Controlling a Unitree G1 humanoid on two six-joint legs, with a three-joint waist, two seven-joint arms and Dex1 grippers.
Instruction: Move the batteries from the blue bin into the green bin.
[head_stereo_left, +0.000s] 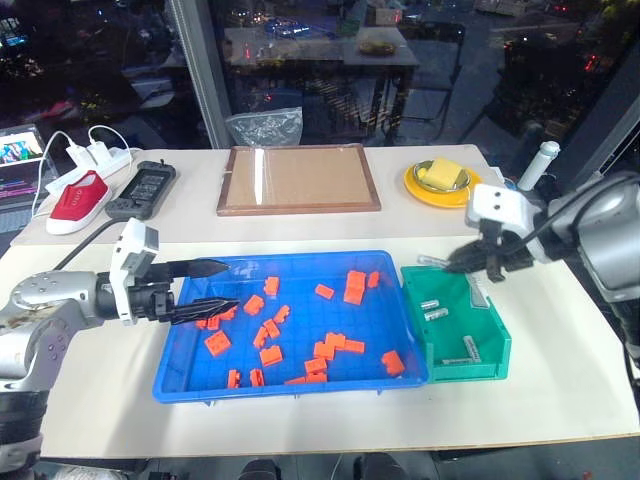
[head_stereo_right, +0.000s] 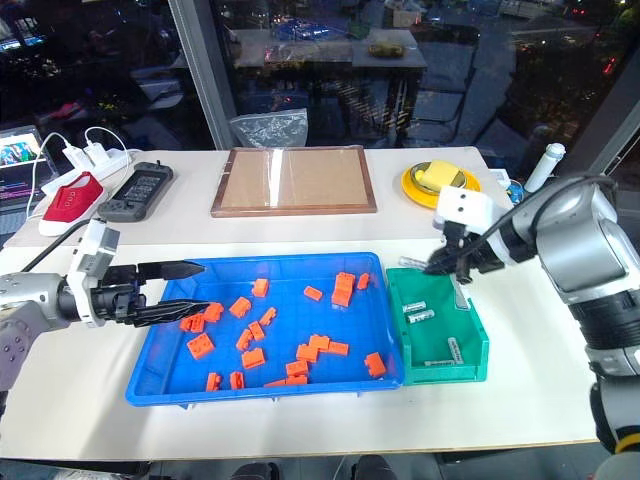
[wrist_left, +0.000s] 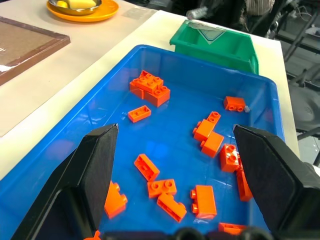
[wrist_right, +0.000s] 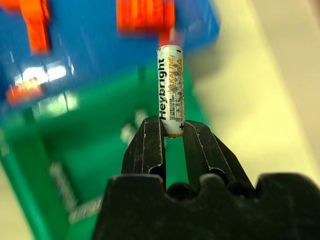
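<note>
The blue bin (head_stereo_left: 300, 257) lies in the middle of the table with several orange blocks (head_stereo_left: 325, 350) scattered on its floor. To its right stands the green bin (head_stereo_left: 455, 372), with several batteries (head_stereo_left: 433, 309) lying inside. My right gripper (head_stereo_left: 455, 262) hangs over the green bin's far end, shut on one battery (wrist_right: 171, 90), a white cylinder that sticks out past the fingertips. My left gripper (head_stereo_left: 230, 285) is open with nothing between its fingers and reaches over the blue bin's left edge, well above the blocks there.
Behind the bins lie a wood-framed board (head_stereo_left: 298, 179) and a yellow plate (head_stereo_left: 437, 185). A black handheld device (head_stereo_left: 143, 188), a red shoe (head_stereo_left: 78, 197) and a white power strip (head_stereo_left: 97, 154) sit at the back left. The table's front edge is near the bins.
</note>
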